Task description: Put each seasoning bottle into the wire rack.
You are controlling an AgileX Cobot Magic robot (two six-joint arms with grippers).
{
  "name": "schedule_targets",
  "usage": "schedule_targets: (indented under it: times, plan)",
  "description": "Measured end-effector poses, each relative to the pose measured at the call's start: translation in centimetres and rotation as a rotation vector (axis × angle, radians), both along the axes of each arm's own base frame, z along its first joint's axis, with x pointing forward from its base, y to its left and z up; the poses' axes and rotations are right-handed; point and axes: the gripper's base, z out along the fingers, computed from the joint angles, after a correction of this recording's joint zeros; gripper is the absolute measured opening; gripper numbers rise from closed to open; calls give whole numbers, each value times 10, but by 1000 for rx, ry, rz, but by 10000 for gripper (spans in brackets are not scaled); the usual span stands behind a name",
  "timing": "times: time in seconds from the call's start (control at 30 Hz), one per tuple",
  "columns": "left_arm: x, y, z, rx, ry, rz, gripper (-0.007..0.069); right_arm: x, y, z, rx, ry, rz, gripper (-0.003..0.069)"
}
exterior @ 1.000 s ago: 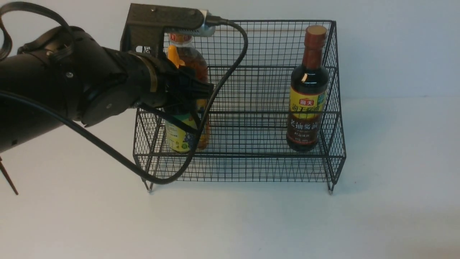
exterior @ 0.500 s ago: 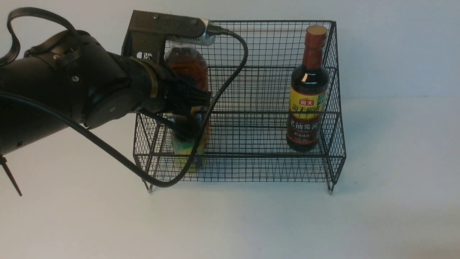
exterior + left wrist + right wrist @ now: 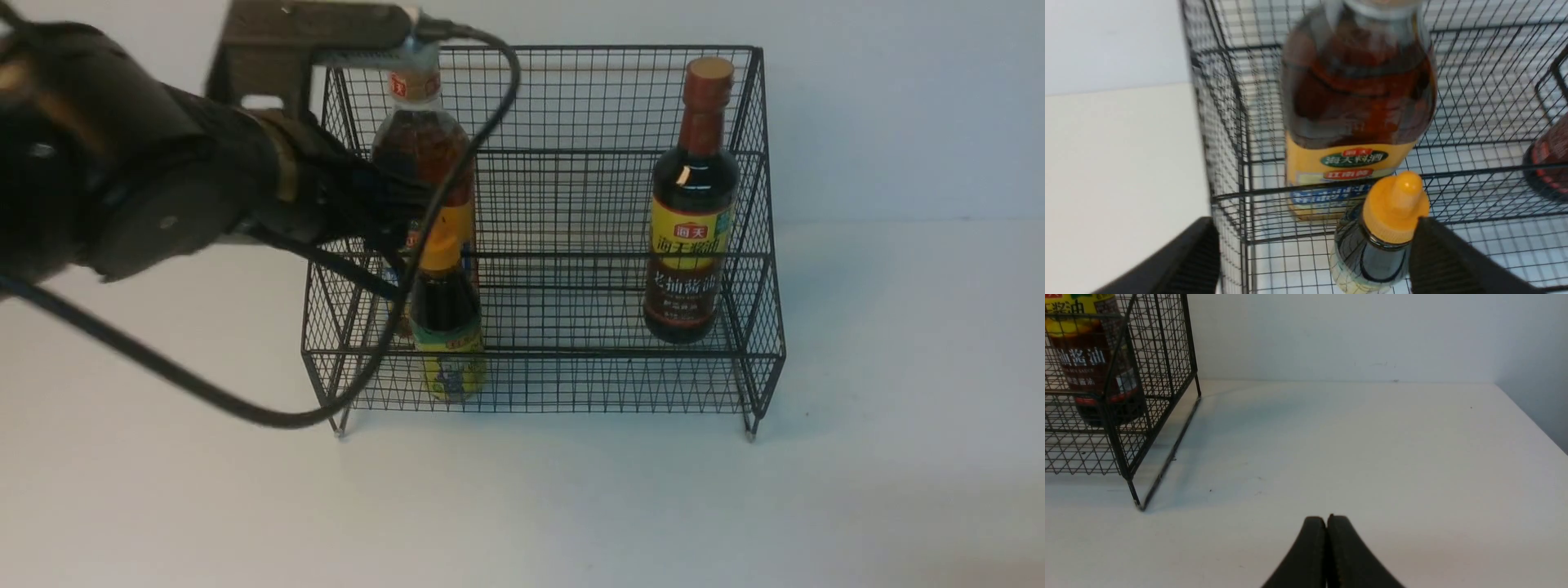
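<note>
The left gripper [image 3: 1314, 253] stands open around the small bottle [image 3: 446, 327], one finger [image 3: 1447, 261] close beside its orange cap. It sits on the rack's [image 3: 759, 245] lower tier, just before the big amber bottle [image 3: 424, 155]; the tall dark bottle [image 3: 690, 204] stands right. Best pull straight back — wire wall close left. Right gripper [image 3: 1327, 526] is closed, empty, over open table [image 3: 1372, 449].

Printed in Chinese on the yellow label of the large amber-liquid bottle [image 3: 1357, 102]: 海天料酒. Printed on the yellow-and-red label of the tall dark brown-capped bottle [image 3: 690, 220]: 海天, then 老抽酱油.
</note>
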Motion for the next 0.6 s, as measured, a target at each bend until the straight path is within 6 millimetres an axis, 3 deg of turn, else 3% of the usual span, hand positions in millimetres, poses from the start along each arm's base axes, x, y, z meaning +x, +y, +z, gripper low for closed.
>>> schedule_targets:
  times: [0.1, 0.2, 0.27, 0.3, 0.5, 0.6]
  plan:
    - [-37, 24, 32, -3, -17, 26, 411, 0, 0, 0, 0, 0, 0, -15]
    - [-69, 44, 48, 23, 10, 28, 269, 0, 0, 0, 0, 0, 0, -15]
    - [-110, 66, 59, 61, 68, 1, 92, 0, 0, 0, 0, 0, 0, -15]
    - [-128, 74, 61, 60, 86, -23, 51, 0, 0, 0, 0, 0, 0, -15]
    - [-211, 105, 38, -29, 71, -187, -5, 0, 0, 0, 0, 0, 0, -15]
    - [-232, 114, 16, -94, -22, -214, -5, 0, 0, 0, 0, 0, 0, -15]
